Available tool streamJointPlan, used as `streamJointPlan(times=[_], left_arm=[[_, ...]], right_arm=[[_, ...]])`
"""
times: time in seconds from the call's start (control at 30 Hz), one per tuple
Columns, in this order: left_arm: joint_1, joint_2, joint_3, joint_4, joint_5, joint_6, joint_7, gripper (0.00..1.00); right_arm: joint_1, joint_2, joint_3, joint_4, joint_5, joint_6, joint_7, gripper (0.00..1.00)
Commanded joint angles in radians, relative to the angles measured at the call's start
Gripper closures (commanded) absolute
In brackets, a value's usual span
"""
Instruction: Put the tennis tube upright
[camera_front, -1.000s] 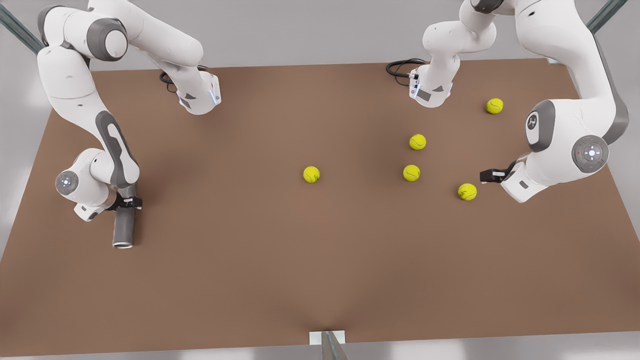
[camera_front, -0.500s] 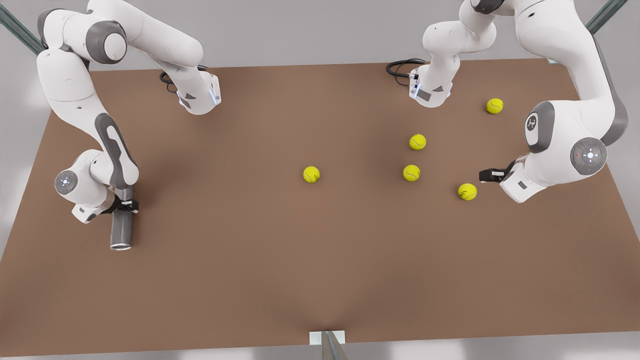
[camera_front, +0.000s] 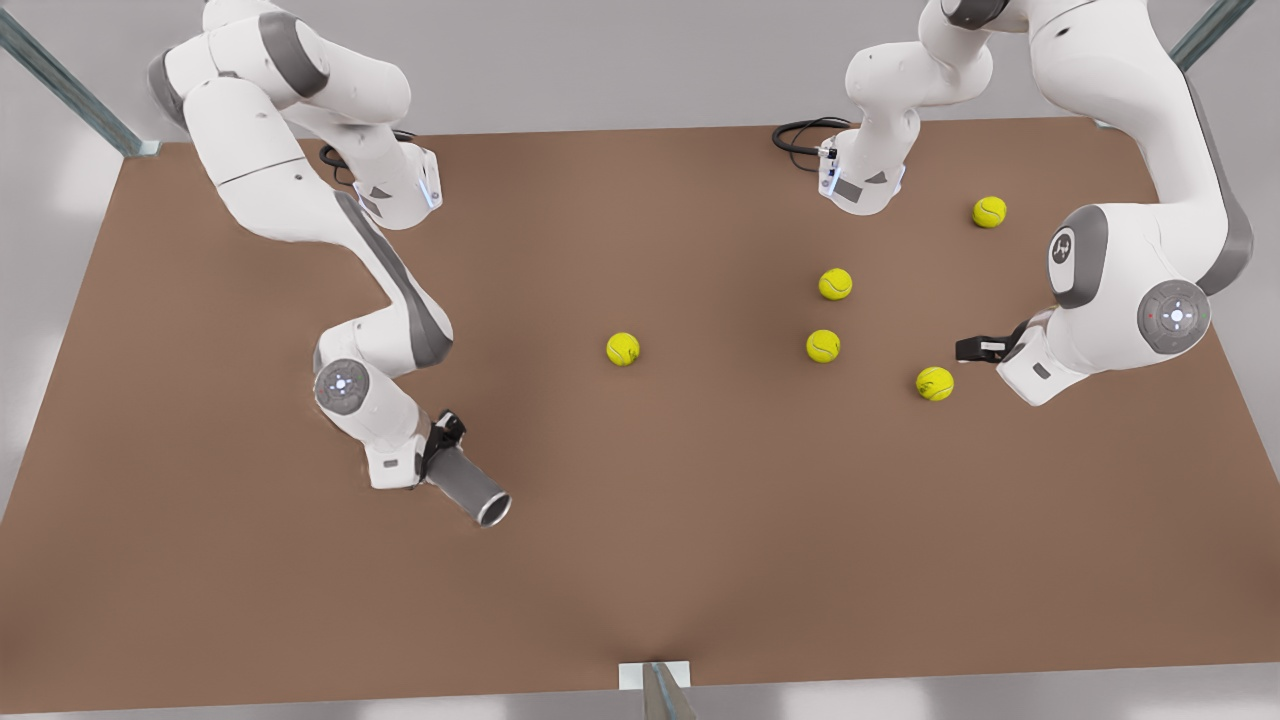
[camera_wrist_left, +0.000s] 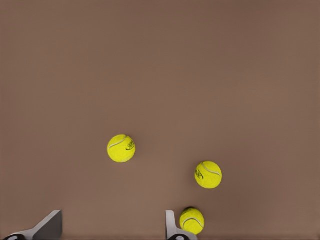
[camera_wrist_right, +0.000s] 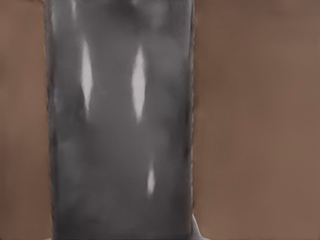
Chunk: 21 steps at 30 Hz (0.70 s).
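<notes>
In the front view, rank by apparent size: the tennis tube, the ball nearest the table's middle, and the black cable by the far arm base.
1. Tennis tube, held in the right claw.
2. Black cable, a thin loop.
3. Middle tennis ball, smallest.
Tube and cable cover similar spans, so their order is unsure.

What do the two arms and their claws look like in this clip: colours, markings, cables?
Both arms are glossy white with dark grey joint bands and round grey caps with small lit dots. Black cable loops sit at both bases. The right claw and left claw are black in the front view; the left claw's fingertips look pale grey in its wrist view. One grey joint cover bears a white logo.
</notes>
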Motion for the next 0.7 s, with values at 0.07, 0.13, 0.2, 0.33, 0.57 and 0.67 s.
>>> streamJointPlan(times=[0.07, 0.13, 0.2, 0.33, 0.57, 0.67], left_arm=[[0.0, 0.0, 0.0, 0.0, 0.0, -0.002, -0.001, 0.0], [0.0, 0.001, 0.0, 0.0, 0.0, 0.001, -0.001, 0.0], [0.0, 0.003, 0.0, 0.0, 0.0, 0.001, -0.001, 0.0], [0.0, 0.007, 0.0, 0.0, 0.0, 0.001, -0.001, 0.0], [0.0, 0.007, 0.0, 0.0, 0.0, -0.004, -0.001, 0.0], [0.0, 0.011, 0.0, 0.0, 0.002, -0.004, 0.0, 0.0]], right_arm=[[0.177, 0.099, -0.011, 0.146, -0.235, -0.039, -0.096, 0.23], [0.231, 0.155, -0.009, 0.193, -0.333, -0.026, -0.118, 0.23], [0.312, 0.197, -0.044, 0.223, -0.365, 0.017, -0.136, 0.23], [0.397, 0.248, -0.098, 0.227, -0.433, 0.136, -0.213, 0.24], [0.45, 0.288, -0.129, 0.233, -0.431, 0.162, -0.207, 0.24], [0.45, 0.297, -0.132, 0.235, -0.428, 0.164, -0.202, 0.24]])
